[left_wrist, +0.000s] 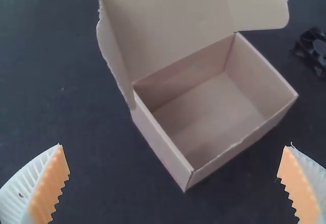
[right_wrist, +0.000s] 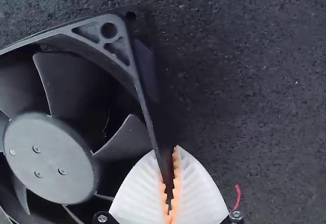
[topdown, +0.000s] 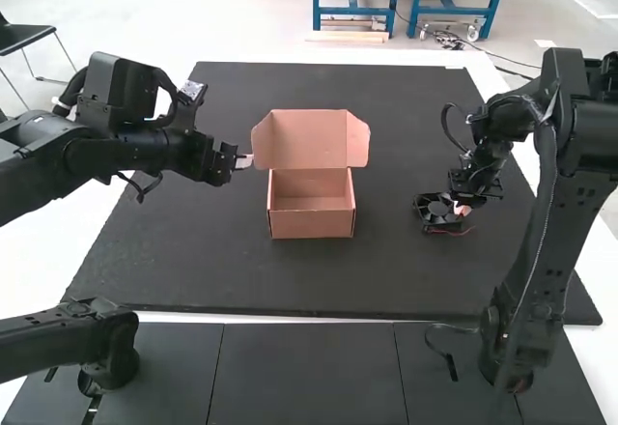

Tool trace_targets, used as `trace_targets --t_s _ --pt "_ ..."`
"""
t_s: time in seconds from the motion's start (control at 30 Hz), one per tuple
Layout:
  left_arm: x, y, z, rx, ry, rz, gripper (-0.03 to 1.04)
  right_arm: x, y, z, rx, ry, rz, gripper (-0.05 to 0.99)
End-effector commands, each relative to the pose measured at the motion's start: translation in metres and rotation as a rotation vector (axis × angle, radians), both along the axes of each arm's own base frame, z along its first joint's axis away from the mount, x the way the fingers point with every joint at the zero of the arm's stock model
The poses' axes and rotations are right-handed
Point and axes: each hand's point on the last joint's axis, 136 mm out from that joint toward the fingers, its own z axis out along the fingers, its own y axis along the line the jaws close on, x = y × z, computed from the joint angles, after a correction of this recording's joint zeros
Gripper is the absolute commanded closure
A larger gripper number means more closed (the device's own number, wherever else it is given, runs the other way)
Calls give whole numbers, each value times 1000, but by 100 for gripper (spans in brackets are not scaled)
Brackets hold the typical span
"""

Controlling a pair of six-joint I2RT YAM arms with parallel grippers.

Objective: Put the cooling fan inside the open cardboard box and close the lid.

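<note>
- High view: the cardboard box (topdown: 311, 203) sits mid-way across the black mat (topdown: 174, 261) that covers the white surface (topdown: 29, 270). Its lid stands upright along the back edge with the side flaps turned out.
- The cooling fan (topdown: 439, 211) is on the mat to the right of the box, well apart from it, with a red wire (topdown: 454, 231) trailing at its near side. The right hand (topdown: 463, 205) comes down onto the fan's right edge.
- Right wrist view adds the grip itself: the white ribbed fingers (right_wrist: 198, 193) are pressed together, their orange pads clamped on the thin wall of the fan's frame. The blades and round hub lie to one side.
- Left wrist view adds the left arm's two ribbed fingers (left_wrist: 48, 183), spread wide apart. Past them the box shows its brown floor and walls, and a corner of the fan shows beyond it.
- In the high view the left hand (topdown: 239, 160) hangs just beside the lid's left flap. Whether it touches the flap I cannot tell.
</note>
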Motion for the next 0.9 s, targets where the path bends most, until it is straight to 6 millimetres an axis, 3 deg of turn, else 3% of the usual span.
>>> trace_targets --t_s 0.0,0.23,0.43,0.87 --pt "3 2 20 -19 -47 10 4 -9 0 -11 10 54 -2 95" --pt "2 6 5 2 -19 27 4 -9 4 1 41 68 -48 95" --pt "7 15 -2 35 -24 76 4 6 5 53 81 -78 -96 95" --pt "-5 23 -28 130 42 51 4 -54 50 118 235 -169 -148 96"
